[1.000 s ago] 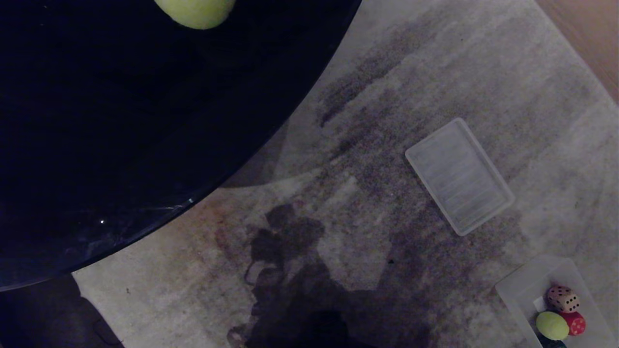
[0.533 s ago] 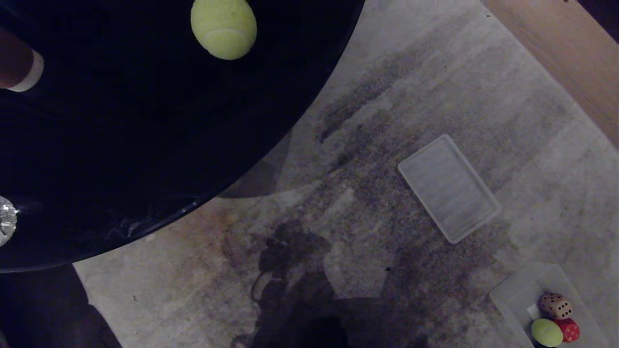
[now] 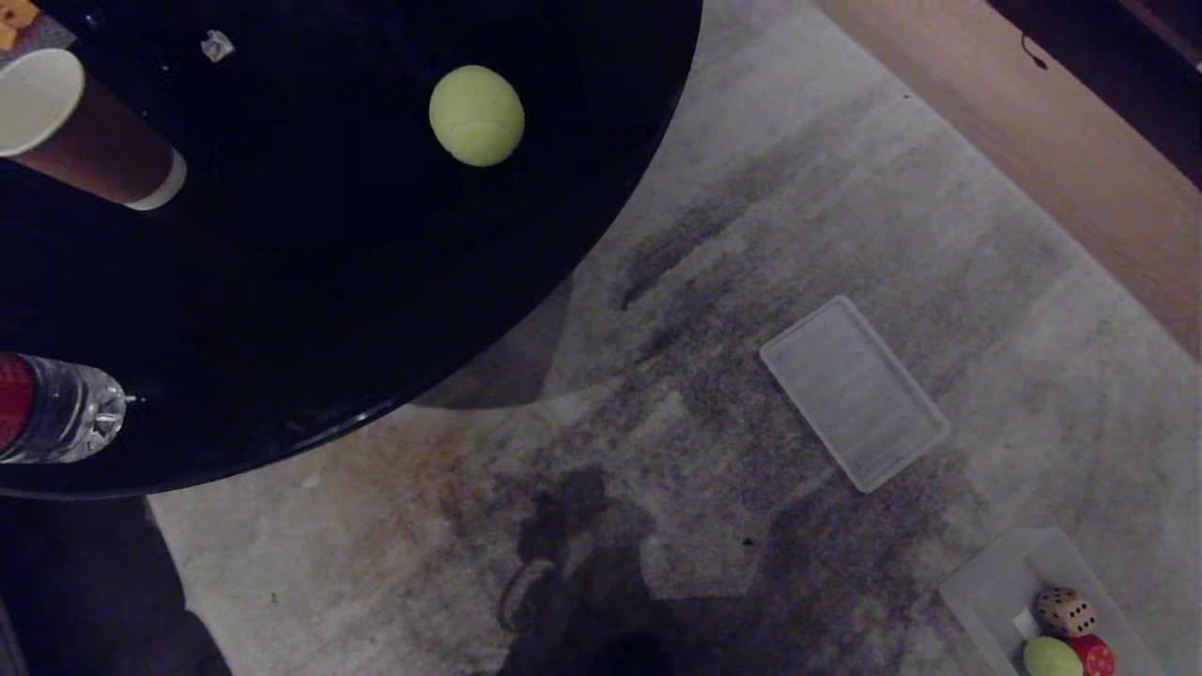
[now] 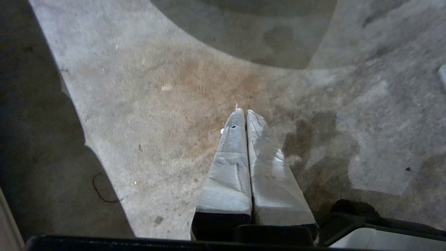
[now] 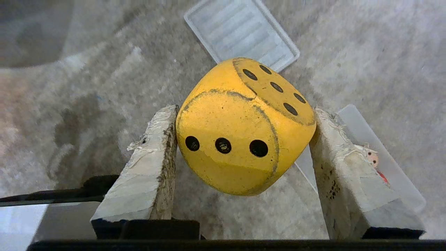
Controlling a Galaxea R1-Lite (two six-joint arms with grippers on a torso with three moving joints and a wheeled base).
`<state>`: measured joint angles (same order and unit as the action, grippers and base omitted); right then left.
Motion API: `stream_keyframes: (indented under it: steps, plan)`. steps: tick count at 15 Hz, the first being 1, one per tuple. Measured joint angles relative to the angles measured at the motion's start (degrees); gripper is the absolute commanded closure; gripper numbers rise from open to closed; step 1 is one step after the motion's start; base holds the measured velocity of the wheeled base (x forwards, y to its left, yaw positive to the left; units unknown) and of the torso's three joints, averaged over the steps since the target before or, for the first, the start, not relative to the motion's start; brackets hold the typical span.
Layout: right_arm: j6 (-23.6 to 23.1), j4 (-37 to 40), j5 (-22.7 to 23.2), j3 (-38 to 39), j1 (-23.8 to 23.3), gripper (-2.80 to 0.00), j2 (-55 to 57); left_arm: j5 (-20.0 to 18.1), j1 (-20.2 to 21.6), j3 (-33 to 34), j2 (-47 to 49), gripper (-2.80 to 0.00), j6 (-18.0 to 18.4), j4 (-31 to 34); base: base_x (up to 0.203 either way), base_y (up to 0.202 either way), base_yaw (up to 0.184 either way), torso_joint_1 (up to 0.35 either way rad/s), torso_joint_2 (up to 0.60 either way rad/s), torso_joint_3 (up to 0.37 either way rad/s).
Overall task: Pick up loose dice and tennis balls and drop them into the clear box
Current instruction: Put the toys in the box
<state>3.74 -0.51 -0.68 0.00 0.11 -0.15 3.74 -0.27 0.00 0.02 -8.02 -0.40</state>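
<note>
Your head view looks steeply down from high up, taking in the black table (image 3: 282, 282) edge, the grey rug (image 3: 845, 188) and the ribbed lid (image 3: 853, 392) from afar. Your right wrist view sits close behind its fingers, facing down at the same lid (image 5: 242, 33) and rug. Your left wrist view faces down from well above the rug (image 4: 139, 104) and the dark floor past its edge.
</note>
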Motion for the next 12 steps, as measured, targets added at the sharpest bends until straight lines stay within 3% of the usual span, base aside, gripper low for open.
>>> stream_keyframes:
  steps: [12]
  plan:
    - [0.0, 0.0, 0.0, 0.0, 0.0, 0.00, 0.0, 0.0, 0.0, 0.0, 0.0, 0.00, 0.0, 0.0, 0.000, 0.000, 0.000, 0.002, 0.00, 0.205]
